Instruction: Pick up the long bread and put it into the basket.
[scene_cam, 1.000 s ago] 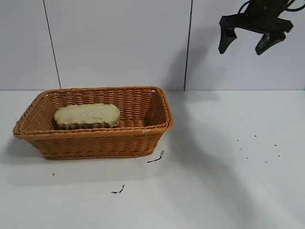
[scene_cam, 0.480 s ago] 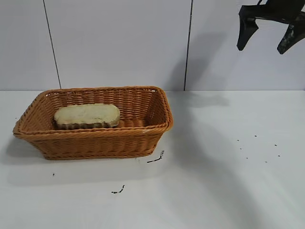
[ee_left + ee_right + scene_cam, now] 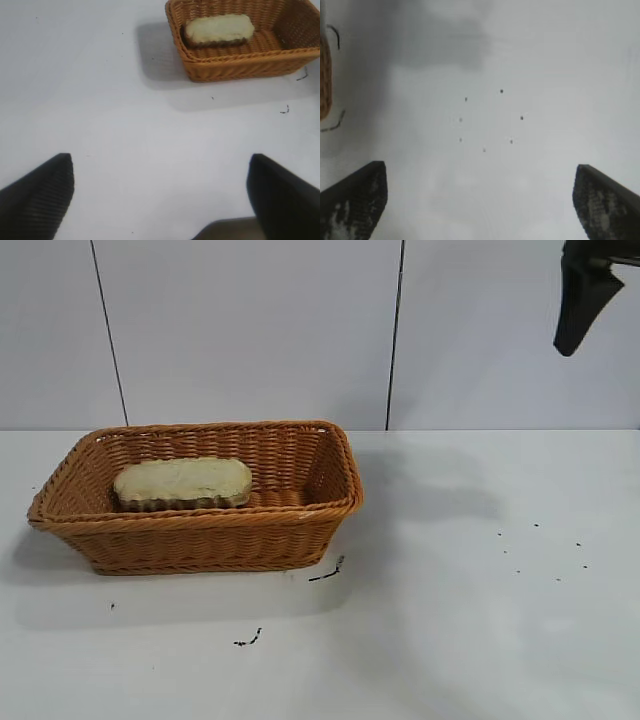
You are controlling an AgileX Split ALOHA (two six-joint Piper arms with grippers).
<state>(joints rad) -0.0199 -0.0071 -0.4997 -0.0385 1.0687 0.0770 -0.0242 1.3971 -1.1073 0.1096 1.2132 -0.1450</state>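
Inside basket [image 3: 300,510], pale-topped long bread [image 3: 182,482].

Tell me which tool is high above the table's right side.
The right tool, open and empty: in the exterior view only one dark finger shows at the top right corner, far from the basket. The left tool appears only in its own wrist view.

Exterior: tilted slightly down, looking across the table [image 3: 480,640] from the arms' side. Both wrist views are aimed down from high, apparently. The basket [image 3: 200,530] is shared by exterior and left wrist [image 3: 240,70].
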